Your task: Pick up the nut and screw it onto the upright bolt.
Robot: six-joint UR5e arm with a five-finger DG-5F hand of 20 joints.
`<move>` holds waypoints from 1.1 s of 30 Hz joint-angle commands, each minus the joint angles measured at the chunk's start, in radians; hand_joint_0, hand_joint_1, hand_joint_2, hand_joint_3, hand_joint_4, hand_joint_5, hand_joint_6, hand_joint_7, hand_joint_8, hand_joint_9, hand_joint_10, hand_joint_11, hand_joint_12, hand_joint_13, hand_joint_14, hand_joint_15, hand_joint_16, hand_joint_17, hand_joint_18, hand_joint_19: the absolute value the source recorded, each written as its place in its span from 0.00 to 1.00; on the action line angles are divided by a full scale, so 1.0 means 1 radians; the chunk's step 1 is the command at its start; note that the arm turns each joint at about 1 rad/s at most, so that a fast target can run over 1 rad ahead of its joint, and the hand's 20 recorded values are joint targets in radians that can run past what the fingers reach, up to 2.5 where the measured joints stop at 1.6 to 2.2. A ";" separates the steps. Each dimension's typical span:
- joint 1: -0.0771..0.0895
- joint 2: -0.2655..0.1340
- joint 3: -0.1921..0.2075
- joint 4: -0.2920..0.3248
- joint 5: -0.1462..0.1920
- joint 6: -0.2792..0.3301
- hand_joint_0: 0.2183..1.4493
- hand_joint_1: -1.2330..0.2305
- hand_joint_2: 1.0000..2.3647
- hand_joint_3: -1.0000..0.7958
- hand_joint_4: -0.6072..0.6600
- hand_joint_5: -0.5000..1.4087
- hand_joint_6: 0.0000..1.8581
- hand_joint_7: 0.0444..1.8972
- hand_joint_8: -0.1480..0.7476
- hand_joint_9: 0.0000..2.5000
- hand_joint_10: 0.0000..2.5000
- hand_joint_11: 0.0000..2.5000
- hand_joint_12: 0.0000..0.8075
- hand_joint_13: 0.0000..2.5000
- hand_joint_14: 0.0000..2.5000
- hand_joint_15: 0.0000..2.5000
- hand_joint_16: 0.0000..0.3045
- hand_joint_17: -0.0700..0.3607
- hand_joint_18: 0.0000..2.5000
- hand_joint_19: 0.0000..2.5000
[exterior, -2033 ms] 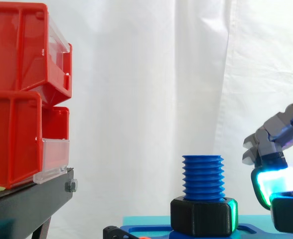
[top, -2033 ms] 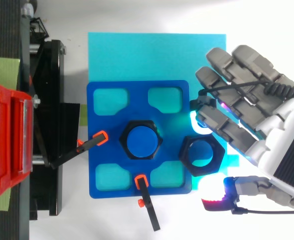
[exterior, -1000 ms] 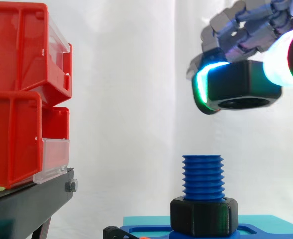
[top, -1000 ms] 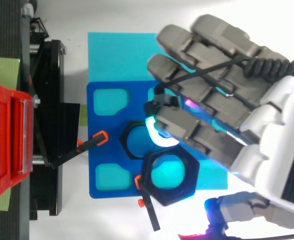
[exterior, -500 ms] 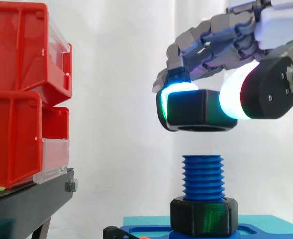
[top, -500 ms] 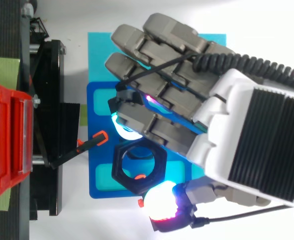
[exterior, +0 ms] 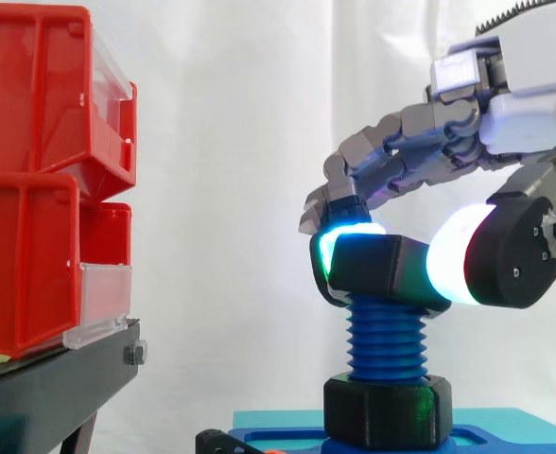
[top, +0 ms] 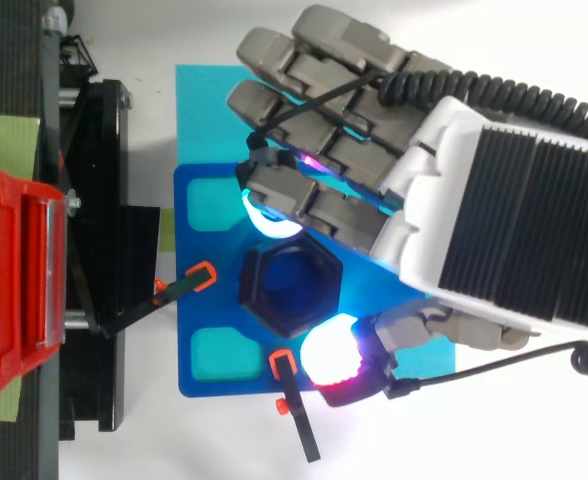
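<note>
Pinching nut (exterior: 382, 270) between curled fingers (exterior: 391, 163) and thumb of hand (top: 494, 200), by its sides, leaving bore free. Set on top of bolt (exterior: 384, 336), centred from above, a touch tilted from side; likely wants levelling before turning, to avoid cross-threading.

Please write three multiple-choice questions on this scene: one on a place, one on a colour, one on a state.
1. Where is the nut held by the robot hand? A) at the bolt's top B) at the bolt's base C) beside the bolt, apart from it
2. What colour is the bolt? A) red B) blue C) black
3. How is the robot hand? A) open B) shut on the nut C) shut, holding nothing
Answers: 1 A, it sits on the top threads; 2 B, the threads are blue; 3 B, glowing pads pinch the nut.
</note>
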State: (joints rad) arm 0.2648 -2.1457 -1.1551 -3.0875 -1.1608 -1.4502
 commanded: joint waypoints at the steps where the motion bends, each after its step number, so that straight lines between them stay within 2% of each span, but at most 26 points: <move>1: -0.004 0.001 -0.003 -0.002 0.000 0.001 0.26 0.40 0.00 0.28 0.75 0.18 0.27 0.68 0.52 0.16 0.00 0.00 0.50 0.07 0.00 0.00 0.18 0.45 0.03 0.00; 10: -0.009 0.001 -0.003 -0.002 0.000 0.001 0.26 0.40 0.00 0.28 0.74 0.18 0.27 0.68 0.52 0.16 0.00 0.00 0.50 0.07 0.00 0.00 0.18 0.44 0.03 0.00; 33: 0.002 0.000 0.006 0.020 0.000 -0.002 0.26 0.40 0.00 0.28 0.74 0.18 0.27 0.68 0.52 0.16 0.00 0.00 0.50 0.07 0.00 0.00 0.18 0.45 0.03 0.00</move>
State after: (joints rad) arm 0.2666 -2.1457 -1.1494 -3.0698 -1.1618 -1.4527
